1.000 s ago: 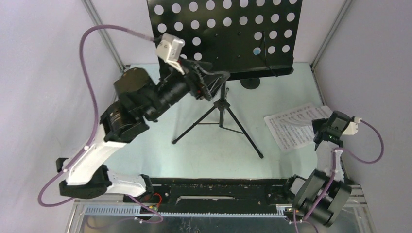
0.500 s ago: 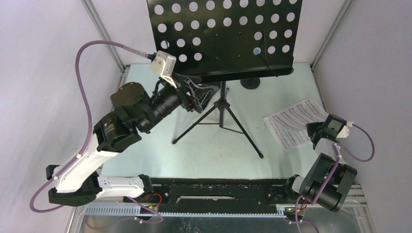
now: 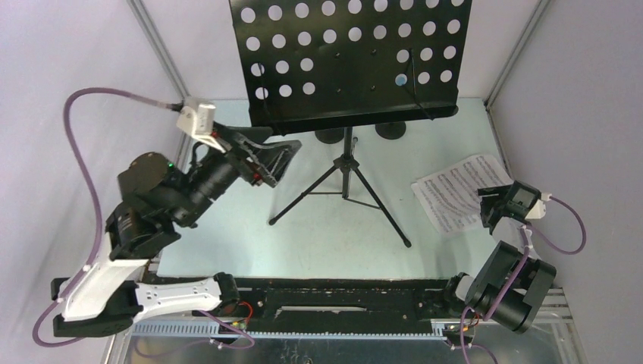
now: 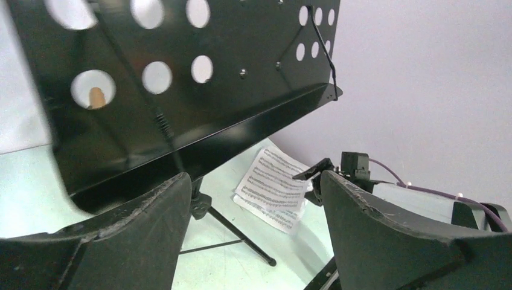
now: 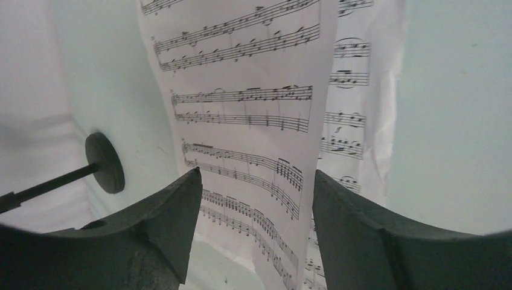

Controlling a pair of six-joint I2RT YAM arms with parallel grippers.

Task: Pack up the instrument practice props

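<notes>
Well, pale tabletop under sheet-music pages

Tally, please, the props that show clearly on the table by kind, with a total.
Music stand: 1
Round black bases: 2
Sheet-music pages: 2, overlapping
Total: 5

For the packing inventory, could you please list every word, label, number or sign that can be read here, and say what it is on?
Sheet music: printed staves and notes only; no words or numbers can be read.
Music stand: no label or brand visible.
Nothing else carries readable text.
</notes>
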